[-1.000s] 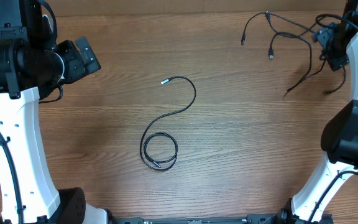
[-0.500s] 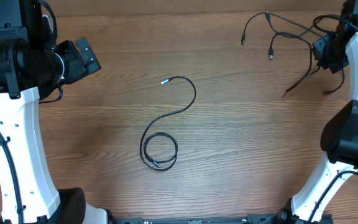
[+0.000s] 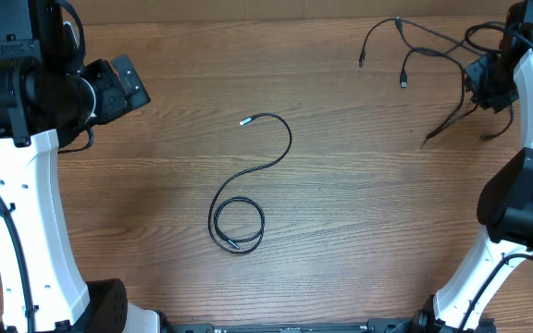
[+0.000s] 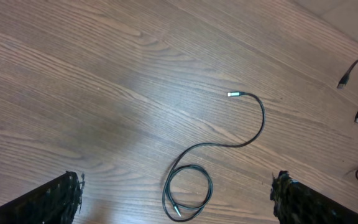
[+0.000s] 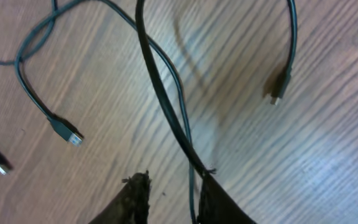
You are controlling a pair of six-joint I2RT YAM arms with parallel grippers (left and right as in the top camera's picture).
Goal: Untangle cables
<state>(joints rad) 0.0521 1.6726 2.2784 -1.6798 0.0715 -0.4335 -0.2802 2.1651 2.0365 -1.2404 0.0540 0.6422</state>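
Note:
A single black cable (image 3: 276, 162) lies at the table's middle, its silver tip (image 3: 243, 121) far and its other end coiled (image 3: 237, 227); it also shows in the left wrist view (image 4: 258, 127). A tangle of cables (image 3: 428, 46) lies at the far right. My left gripper (image 3: 132, 81) hangs wide open and empty (image 4: 176, 180) above the table's left. My right gripper (image 3: 482, 79) is at the tangle's right side. In the right wrist view its jaws (image 5: 173, 177) stand narrowly apart, and a black cable (image 5: 160, 93) runs down against one fingertip.
Loose plug ends of the tangle lie on the wood (image 5: 67, 132) (image 5: 278, 87). Two plugs (image 4: 347, 78) show at the right edge of the left wrist view. The wooden table's far edge (image 3: 248, 17) runs behind the tangle.
My right gripper has shifted slightly left and toward the tangle, and the cable strands beside it have shifted a little. The left arm and the middle cable have not moved.

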